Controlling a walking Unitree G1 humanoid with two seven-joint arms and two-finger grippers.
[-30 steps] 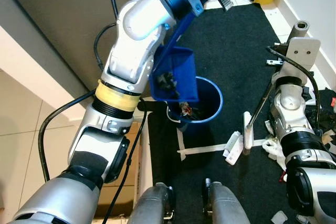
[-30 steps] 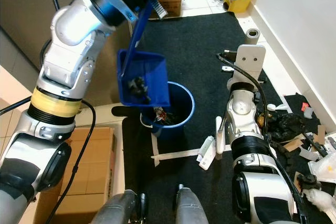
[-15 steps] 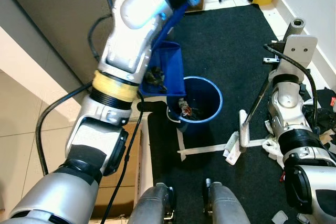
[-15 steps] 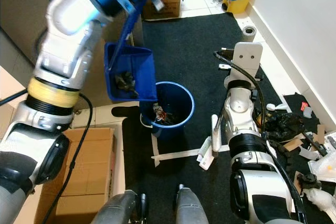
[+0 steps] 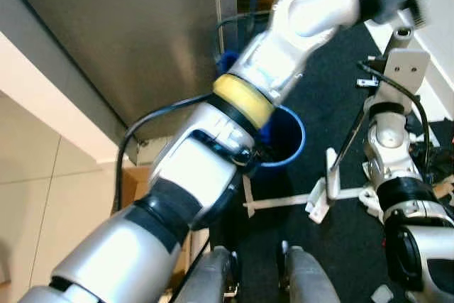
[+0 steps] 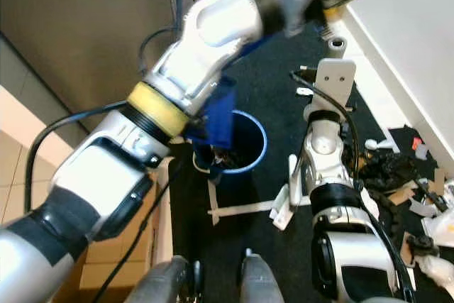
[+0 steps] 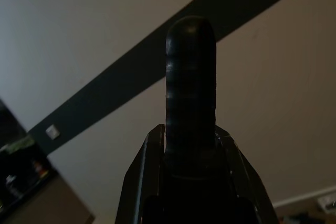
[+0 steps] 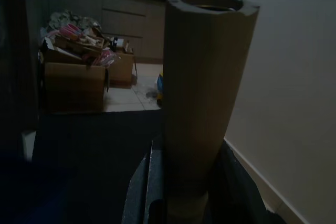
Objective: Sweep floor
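The left arm [image 6: 177, 90] reaches up and across the scene, blurred, with its yellow band above a blue bucket [image 6: 245, 148] that stands on the dark mat [image 6: 277, 90]. A blue dustpan [image 6: 221, 122] hangs tipped on edge against the near-left rim of the bucket, partly behind the arm, and some litter shows inside the bucket. In the left wrist view the left gripper [image 7: 190, 145] is clenched on a dark ribbed handle [image 7: 190, 93] that stands up between its fingers against a pale wall with a dark slanting stripe. The right arm [image 6: 328, 154] stands at the right of the mat, well to the right of the bucket. In the right wrist view the right gripper [image 8: 199, 182] grasps a pale brown tube, the broom handle [image 8: 207, 77], which rises upright between the fingers; its open top end [image 6: 338, 46] shows in the head views above the right wrist. A thin dark rod runs down from the arm to the white broom head [image 6: 289, 200], which rests on the mat next to strips of white tape [image 6: 237, 208]. Scraps of dark and brown litter [image 6: 394, 175] lie on the floor to the right of the arm, near the white wall. Cardboard boxes [image 8: 73, 80] stand at the far end of the mat.
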